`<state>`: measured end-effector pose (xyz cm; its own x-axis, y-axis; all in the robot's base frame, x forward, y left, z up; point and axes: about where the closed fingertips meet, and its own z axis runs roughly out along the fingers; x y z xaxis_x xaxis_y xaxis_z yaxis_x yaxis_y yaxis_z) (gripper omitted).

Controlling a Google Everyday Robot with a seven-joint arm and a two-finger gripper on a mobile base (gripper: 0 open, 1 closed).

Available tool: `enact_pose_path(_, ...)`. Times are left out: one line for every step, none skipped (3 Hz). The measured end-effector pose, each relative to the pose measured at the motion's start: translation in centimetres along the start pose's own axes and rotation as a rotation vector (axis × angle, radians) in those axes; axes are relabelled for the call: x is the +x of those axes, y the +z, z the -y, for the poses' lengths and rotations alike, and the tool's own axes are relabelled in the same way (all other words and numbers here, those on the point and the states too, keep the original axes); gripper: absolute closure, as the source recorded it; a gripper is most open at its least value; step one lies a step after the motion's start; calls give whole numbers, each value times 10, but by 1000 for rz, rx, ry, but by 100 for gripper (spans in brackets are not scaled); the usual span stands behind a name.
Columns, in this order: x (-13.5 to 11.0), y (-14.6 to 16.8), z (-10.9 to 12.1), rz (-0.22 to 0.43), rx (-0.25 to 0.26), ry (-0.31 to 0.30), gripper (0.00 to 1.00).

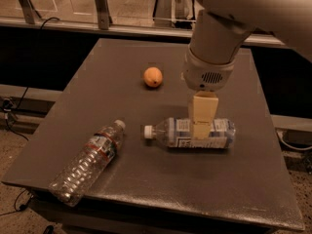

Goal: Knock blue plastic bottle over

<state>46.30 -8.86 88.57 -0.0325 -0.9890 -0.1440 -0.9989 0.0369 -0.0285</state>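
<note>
The surface is a dark grey, matte square slab with a faintly grainy top and a rounded near edge. The bottle lies on its side right of centre. It is smooth, clear plastic with a bluish tint, a cylinder tapering to a short neck with a white cap that points left. A white and dark label wraps its body, with small print too fine to read. Whether it holds any liquid cannot be told. The gripper hangs straight down from a thick, glossy, cream-white arm with a round vented collar. It is a pale yellow, blocky piece whose tip covers the bottle's middle in this view. Whether it touches the bottle cannot be told, but it is spread open. At the near left a second bottle lies slantwise, base toward the near-left corner and white cap toward the centre. It is clear, ribbed and crinkled plastic with a red and white label near the shoulder, and it looks see-through along its length. A small, round, smooth orange fruit sits farther back, left of the arm and well apart from both bottles.
</note>
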Motion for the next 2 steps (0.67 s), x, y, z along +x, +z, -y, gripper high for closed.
enact_pose_path(-1,0,1,2,4,-46,0)
enact_pose_path(-1,0,1,2,5,-46,0)
